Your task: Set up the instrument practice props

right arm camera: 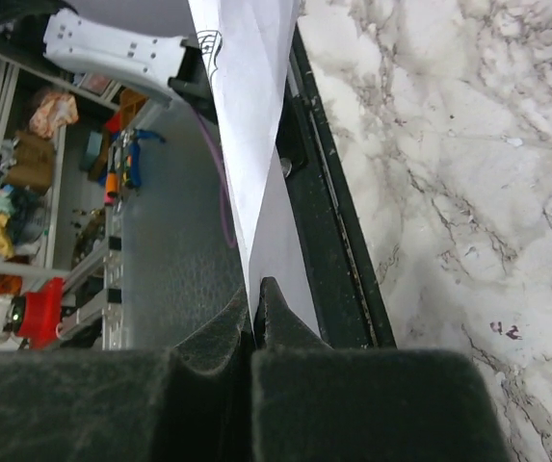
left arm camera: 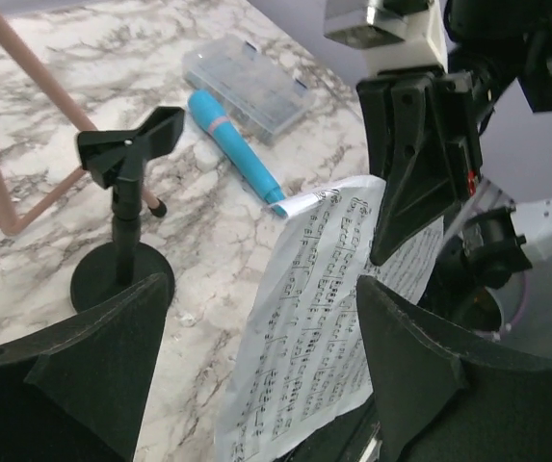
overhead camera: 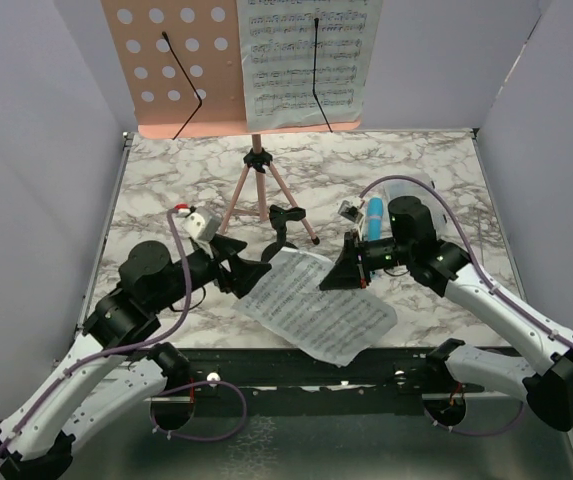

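The pink hole-dotted music stand (overhead camera: 181, 60) stands at the back on thin tripod legs (overhead camera: 256, 195), with one sheet-music page (overhead camera: 311, 55) on its right half. My right gripper (overhead camera: 343, 275) is shut on the edge of the second sheet-music page (overhead camera: 316, 305), which it holds lifted over the table's front edge; the page also shows in the right wrist view (right arm camera: 247, 115). My left gripper (overhead camera: 244, 270) is open and empty beside that page (left arm camera: 324, 318). The blue toy microphone (left arm camera: 232, 144) lies on the table. The black mic stand (left arm camera: 121, 231) stands upright near the tripod.
A clear plastic compartment box (left arm camera: 247, 87) lies behind the microphone at the right. The marble table (overhead camera: 166, 185) has grey walls on three sides. A black rail (right arm camera: 328, 241) runs along the table's front edge.
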Robot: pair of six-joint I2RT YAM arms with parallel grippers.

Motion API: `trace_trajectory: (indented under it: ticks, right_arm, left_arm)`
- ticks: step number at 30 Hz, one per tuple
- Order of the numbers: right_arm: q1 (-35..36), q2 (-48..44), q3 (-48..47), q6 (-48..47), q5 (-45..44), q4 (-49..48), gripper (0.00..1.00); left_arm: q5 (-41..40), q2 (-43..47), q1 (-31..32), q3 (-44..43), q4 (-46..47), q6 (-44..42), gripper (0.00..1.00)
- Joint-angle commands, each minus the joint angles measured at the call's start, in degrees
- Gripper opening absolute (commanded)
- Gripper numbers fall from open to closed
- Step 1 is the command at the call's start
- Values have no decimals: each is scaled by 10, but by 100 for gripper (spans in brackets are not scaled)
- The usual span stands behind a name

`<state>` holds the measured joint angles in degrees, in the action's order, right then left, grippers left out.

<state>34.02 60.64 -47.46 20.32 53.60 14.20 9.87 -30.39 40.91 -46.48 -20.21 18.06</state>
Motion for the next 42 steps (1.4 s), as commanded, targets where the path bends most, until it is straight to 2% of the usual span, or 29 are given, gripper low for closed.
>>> trace_trajectory:
  ticks: [1,9,11,22,32,42]
  right_arm:
    - [11,19,-34,-33,80,40,0]
    - [56,51,-50,-48,64,57,0]
    - [61,55,-51,-46,63,52,0]
    - [62,55,-52,-37,32,31,0]
    - [62,50,-46,-30,17,21,1]
    - [62,49,-45,-25,8,14,8]
  left_arm:
    - [118,-78,1,-27,-52,-41,78]
    - [260,-190,1,-34,-52,-28,68]
    - [279,-199,2,-30,-48,-26,62]
    - [303,-154,2,12,12,-4,1]
    - [278,-119,2,32,28,7,0]
    - [270,-114,2,32,30,7,0]
